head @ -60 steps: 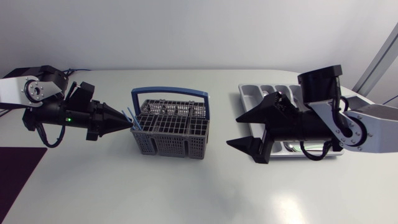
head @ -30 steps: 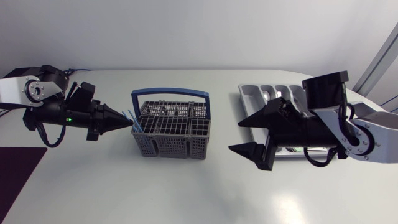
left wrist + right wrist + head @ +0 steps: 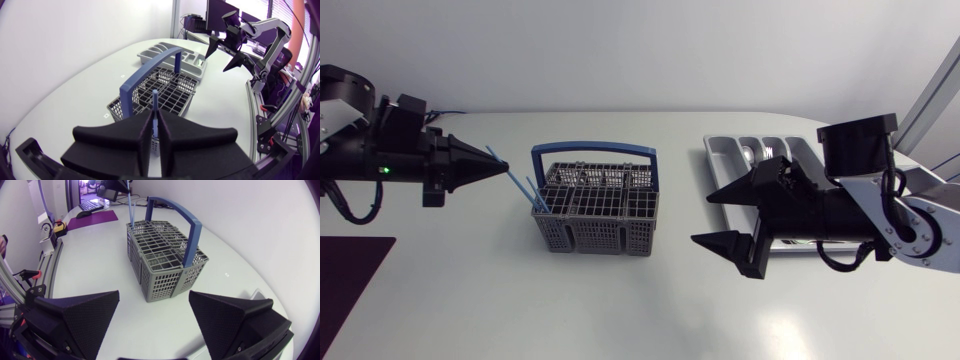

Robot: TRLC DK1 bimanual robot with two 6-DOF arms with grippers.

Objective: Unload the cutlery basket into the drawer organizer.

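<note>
The grey cutlery basket [image 3: 595,205] with a blue handle [image 3: 592,150] stands mid-table. My left gripper [image 3: 506,170] hovers left of it, shut on a thin blue cutlery piece [image 3: 493,154] that sticks out past its tips. In the left wrist view this piece [image 3: 155,107] is pinched between the fingers, with the basket [image 3: 165,87] ahead. A second blue piece [image 3: 535,195] leans in the basket's left corner. My right gripper [image 3: 728,215] is open in front of the grey drawer organizer [image 3: 720,150], with nothing between its fingers. It [image 3: 154,311] faces the basket [image 3: 165,260].
A dark purple mat [image 3: 350,280] lies at the table's front left corner. The organizer holds some cutlery behind my right arm, mostly hidden. Bare white table lies between the basket and the right gripper.
My left gripper has closed on the blue piece and lifted it up, away from the basket's corner. The right gripper has shifted slightly right and stayed open.
</note>
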